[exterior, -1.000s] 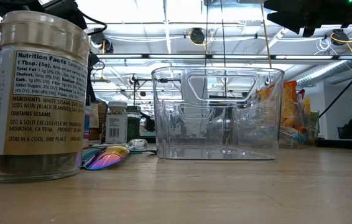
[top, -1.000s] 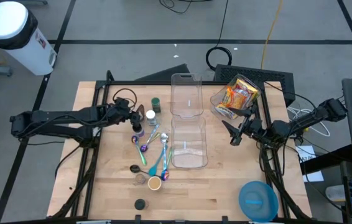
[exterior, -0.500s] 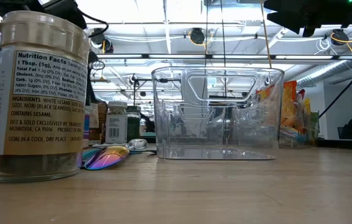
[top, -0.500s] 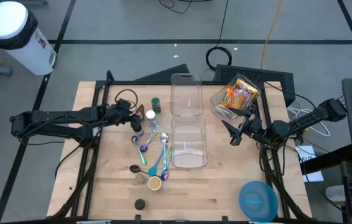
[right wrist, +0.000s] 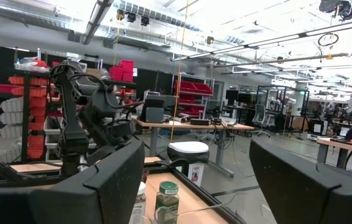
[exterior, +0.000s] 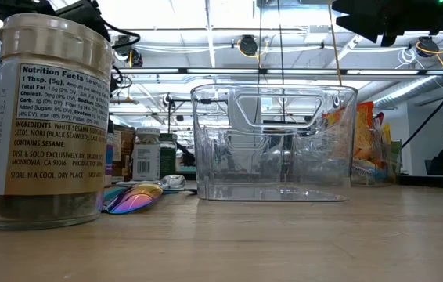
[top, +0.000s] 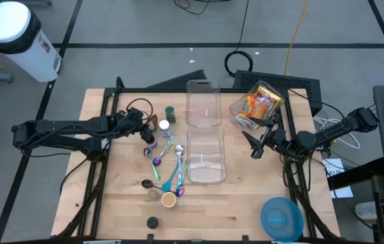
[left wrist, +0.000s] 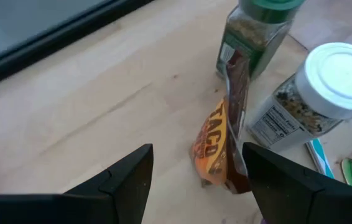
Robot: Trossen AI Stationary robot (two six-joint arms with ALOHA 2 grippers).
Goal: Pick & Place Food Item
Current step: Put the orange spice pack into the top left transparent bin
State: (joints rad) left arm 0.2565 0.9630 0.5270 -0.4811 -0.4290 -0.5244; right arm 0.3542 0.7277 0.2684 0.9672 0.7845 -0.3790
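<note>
An orange and brown taco seasoning packet (left wrist: 221, 142) stands on its lower edge on the wooden table, close beside a white-lidded jar (left wrist: 325, 93) and a green-lidded jar (left wrist: 257, 28). From above, the packet (top: 153, 123) shows as a small brown shape. My left gripper (left wrist: 194, 186) hovers open just short of the packet, tilted down, one finger on each side of the line to it, touching nothing. My left gripper (top: 143, 126) sits left of the jars. My right gripper (top: 252, 144) hangs open and raised at the table's right, right of the clear bins.
Two clear bins (top: 204, 129) stand mid-table. A tilted bin of snack bags (top: 256, 105) is at the far right and a blue bowl (top: 280, 218) at the near right. Iridescent spoons (top: 168, 163) and a purple jar (top: 150, 139) lie near the packet. A sesame seasoning jar (exterior: 49, 117) stands near the front edge.
My left gripper has rolled a little about the line it points along, staying in place. Its cable loop has shifted with it. Nothing on the table has moved.
</note>
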